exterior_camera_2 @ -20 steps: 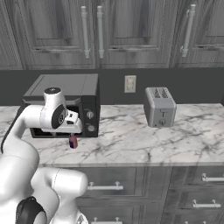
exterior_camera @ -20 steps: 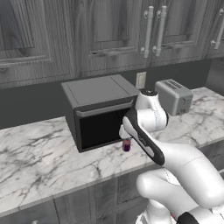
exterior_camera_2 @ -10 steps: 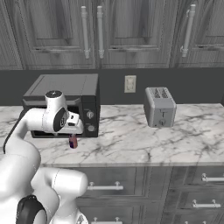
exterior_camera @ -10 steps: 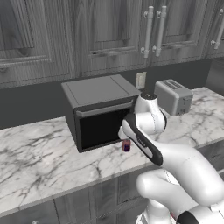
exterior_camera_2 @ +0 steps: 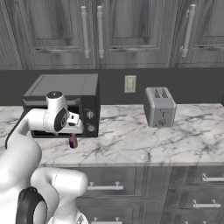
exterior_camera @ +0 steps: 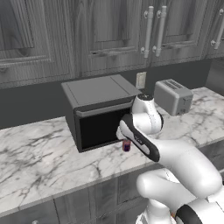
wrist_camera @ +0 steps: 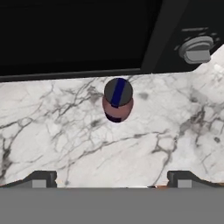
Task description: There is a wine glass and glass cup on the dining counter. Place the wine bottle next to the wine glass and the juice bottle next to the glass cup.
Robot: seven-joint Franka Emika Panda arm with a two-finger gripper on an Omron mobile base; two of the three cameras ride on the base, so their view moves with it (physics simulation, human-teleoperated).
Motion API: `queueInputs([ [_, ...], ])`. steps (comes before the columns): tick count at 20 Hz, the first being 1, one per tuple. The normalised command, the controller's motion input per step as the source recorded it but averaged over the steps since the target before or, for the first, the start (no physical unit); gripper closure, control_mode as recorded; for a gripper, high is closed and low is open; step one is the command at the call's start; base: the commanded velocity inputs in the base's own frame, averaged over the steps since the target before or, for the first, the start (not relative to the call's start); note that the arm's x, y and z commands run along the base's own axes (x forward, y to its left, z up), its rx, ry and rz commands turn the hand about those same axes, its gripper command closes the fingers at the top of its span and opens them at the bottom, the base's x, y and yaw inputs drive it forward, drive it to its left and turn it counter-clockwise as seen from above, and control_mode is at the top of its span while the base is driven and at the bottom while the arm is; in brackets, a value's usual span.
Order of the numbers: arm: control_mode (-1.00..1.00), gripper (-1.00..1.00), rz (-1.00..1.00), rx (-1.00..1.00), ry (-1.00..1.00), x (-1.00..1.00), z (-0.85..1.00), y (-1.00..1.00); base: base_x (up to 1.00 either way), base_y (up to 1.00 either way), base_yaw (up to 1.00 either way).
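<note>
The juice bottle (exterior_camera: 126,145) is the one task thing in sight — a very small purple bottle with a short neck and a grey cap. It stands upright on the white, grey-veined marble worktop (exterior_camera: 39,162), nearer the front edge than the back wall. In the right base view the juice bottle (exterior_camera_2: 73,141) shows its reddish body with a dark purple patch. Seen from above in the hand view, the juice bottle (wrist_camera: 117,101) is a round shape — a grey cap top crossed by a dark blue stripe, with the reddish-purple body bulging out below it.
</note>
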Motion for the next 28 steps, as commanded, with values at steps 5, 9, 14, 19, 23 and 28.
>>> queueInputs([
  [5, -1.00, -1.00, 0.00, 0.00, 0.00, 0.16, -0.09, 0.06, 0.00, 0.00, 0.00],
  [9, -1.00, -1.00, 0.00, 0.00, 0.00, 0.14, -0.07, 0.03, 0.00, 0.00, 0.00],
  [14, -1.00, -1.00, 0.00, 0.00, 0.00, 0.18, -0.08, 0.00, 0.00, 0.00, 0.00],
  [19, -1.00, -1.00, 0.00, 0.00, 0.00, 0.13, -0.09, 0.01, 0.00, 0.00, 0.00],
  [23, -1.00, -1.00, 0.00, 0.00, 0.00, 0.17, -0.12, 0.00, 0.00, 0.00, 0.00],
  [28, -1.00, -1.00, 0.00, 0.00, 0.00, 0.12, -0.15, 0.00, 0.00, 0.00, 0.00],
])
